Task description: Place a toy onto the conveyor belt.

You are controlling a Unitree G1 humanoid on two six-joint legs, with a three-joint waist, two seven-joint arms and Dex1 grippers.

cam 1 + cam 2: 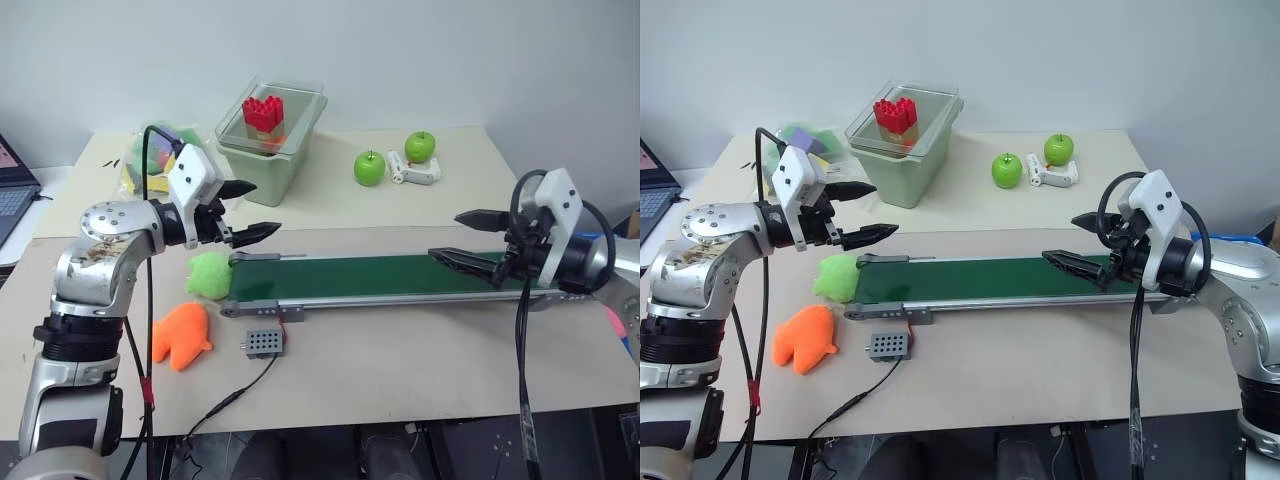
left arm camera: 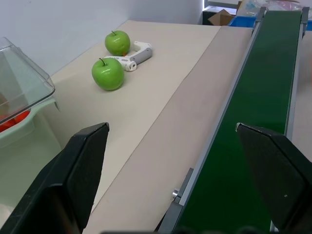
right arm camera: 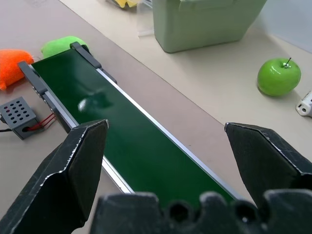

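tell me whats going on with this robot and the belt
Nothing is being handled yet. The left gripper and the right gripper both hover open and empty over the ends of the conveyor belt. The orange toy lies on the table near the belt's left end, beside a lime-green plush, and the belt carries nothing.

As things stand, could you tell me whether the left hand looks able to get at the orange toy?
Probably yes. The left hand hangs open above the belt's end, and the orange toy lies uncovered on the table below it, apart from the green plush.
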